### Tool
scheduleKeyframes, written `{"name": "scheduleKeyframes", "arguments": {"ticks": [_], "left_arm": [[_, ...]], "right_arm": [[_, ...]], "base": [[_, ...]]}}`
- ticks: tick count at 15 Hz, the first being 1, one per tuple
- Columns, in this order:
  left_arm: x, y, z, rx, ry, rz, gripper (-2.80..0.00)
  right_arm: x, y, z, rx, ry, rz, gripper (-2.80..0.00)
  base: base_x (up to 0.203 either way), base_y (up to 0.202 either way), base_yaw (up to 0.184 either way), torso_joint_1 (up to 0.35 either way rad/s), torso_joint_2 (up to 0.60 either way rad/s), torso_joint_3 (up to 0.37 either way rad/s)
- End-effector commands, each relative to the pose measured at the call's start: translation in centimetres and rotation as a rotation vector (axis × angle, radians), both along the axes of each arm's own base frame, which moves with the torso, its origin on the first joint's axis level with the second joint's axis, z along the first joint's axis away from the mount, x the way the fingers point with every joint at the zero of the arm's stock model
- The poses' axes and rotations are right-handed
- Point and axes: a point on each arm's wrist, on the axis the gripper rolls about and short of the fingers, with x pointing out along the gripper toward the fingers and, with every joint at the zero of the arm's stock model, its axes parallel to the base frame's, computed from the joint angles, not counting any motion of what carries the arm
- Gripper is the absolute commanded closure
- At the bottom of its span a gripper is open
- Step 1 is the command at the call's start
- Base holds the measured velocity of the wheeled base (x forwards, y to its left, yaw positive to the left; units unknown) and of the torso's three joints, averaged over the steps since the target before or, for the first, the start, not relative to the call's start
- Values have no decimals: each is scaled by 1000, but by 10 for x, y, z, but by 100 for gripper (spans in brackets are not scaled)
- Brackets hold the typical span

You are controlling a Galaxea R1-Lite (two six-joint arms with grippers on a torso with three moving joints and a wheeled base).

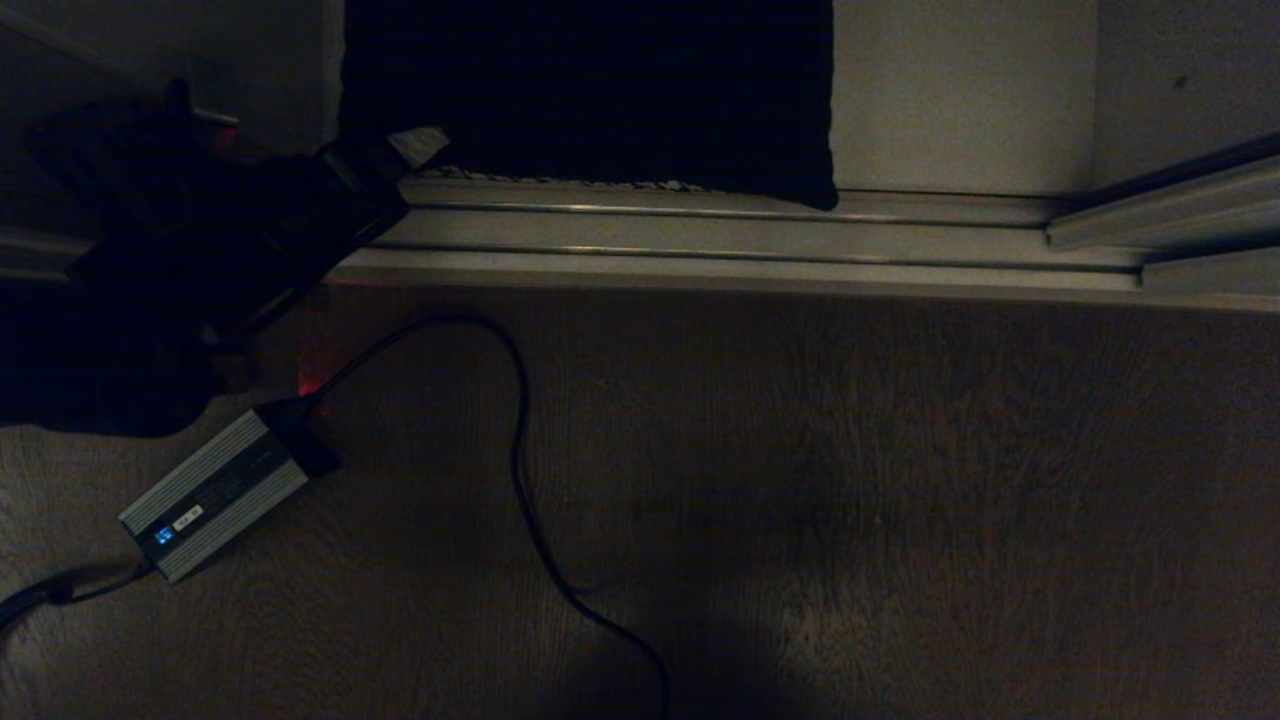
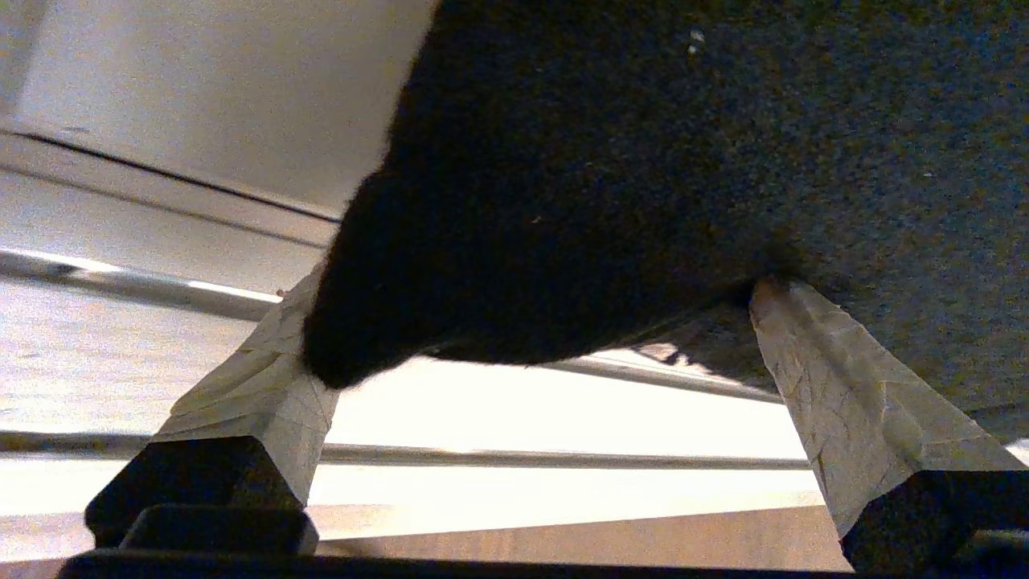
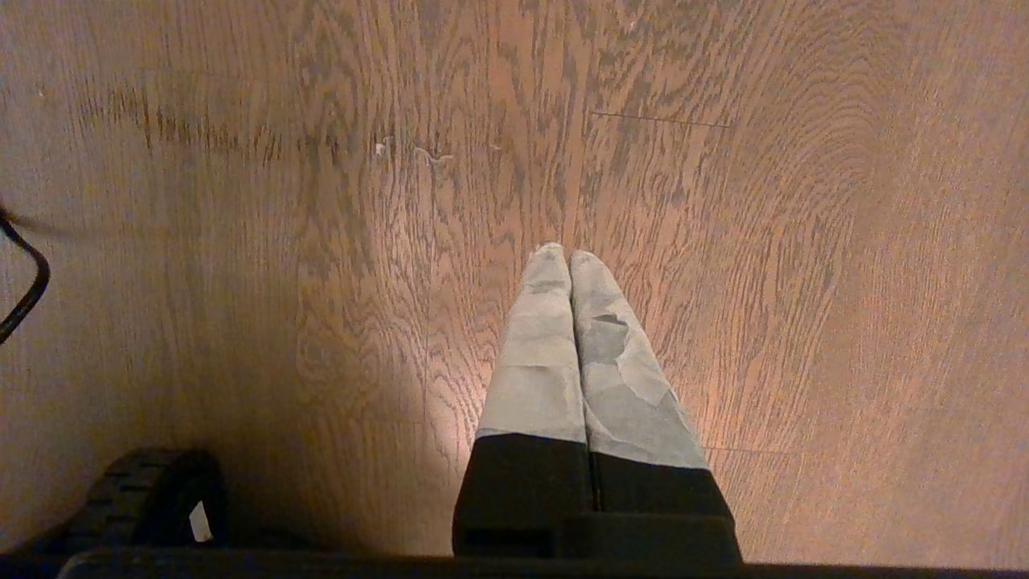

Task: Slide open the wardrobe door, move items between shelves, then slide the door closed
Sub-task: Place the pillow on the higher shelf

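Both spread fingers of the left gripper [image 2: 530, 322] straddle the black cushion [image 1: 590, 95] above the floor track [image 1: 750, 235].

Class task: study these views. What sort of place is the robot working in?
Probably a room at a fitted wardrobe: a ribbed metal floor track, wood-grain floor, and a black cushion on a pale shelf.

The cushion [image 1: 590, 95] sits inside the wardrobe on the shelf [image 1: 960, 100], its front edge at the floor track [image 1: 740, 240]. The left pincer [image 1: 400, 150] is at the cushion's left corner. Before the track, on the floor [image 1: 900, 480], the power brick [image 1: 215, 495] lies left, its cable [image 1: 520, 470] trailing right.
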Motion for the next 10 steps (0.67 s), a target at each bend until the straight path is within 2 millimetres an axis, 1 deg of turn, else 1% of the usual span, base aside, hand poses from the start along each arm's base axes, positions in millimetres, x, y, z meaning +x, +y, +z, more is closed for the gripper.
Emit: {"name": "scheduleKeyframes", "arguments": {"ticks": [1,4,7,8,9,10], "left_arm": [[-3,-4,4,-6,-19,-17,-280],[-1,-13,3,-7,-37,-41,-280],[7,-16,0,0,-55,-40,-280],[10,-17,1,-2,-65,-39,-16],[11,-17,0,-4,-65,-40,0],[11,-17,-1,-5,-61,-41,0]], "right_arm": [[0,0,-1,0,4,0,0],[0,0,-1,0,3,0,0],[0,0,-1,0,3,0,0],[0,0,-1,0,3,0,0],[0,0,-1,0,3,0,0],[0,0,-1,0,3,0,0]], "base": [[0,0,0,0,0,0],[0,0,0,0,0,0],[0,0,0,0,0,0],[0,0,0,0,0,0],[0,0,0,0,0,0],[0,0,0,0,0,0]]}}
